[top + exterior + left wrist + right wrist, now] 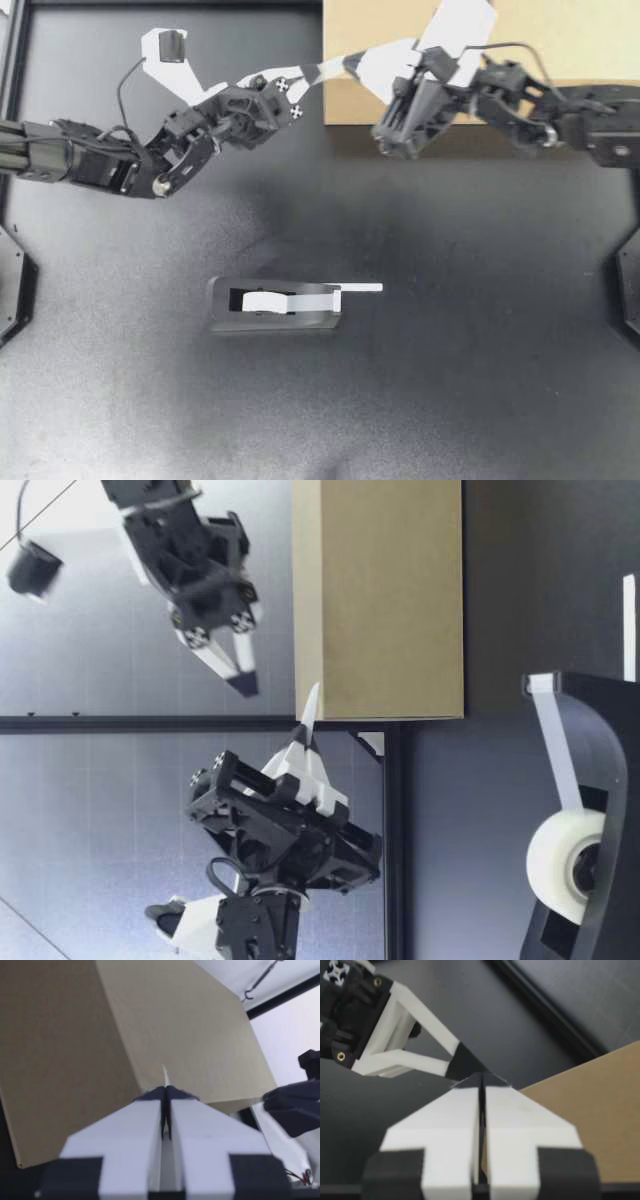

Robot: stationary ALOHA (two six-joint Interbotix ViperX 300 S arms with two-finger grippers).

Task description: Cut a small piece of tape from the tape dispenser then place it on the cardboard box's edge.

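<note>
My left gripper [335, 69] is shut on a small white piece of tape [164, 1074] that pokes out past its fingertips. It hovers at the corner of the cardboard box [520, 50], close to the box's top edge [300, 630]. My right gripper [352, 64] is shut, with nothing visible between its fingers, and its tips are a short way from the left ones. In the low view it [243, 685] hangs slightly above my left gripper [304, 736]. The black tape dispenser [275, 305] lies mid-table, a loose strip [360, 288] sticking out of it.
The box [380, 600] stands at the table's back right. The dispenser with its white roll [565, 850] is close to the low camera. My left arm's wrist camera is over the back left.
</note>
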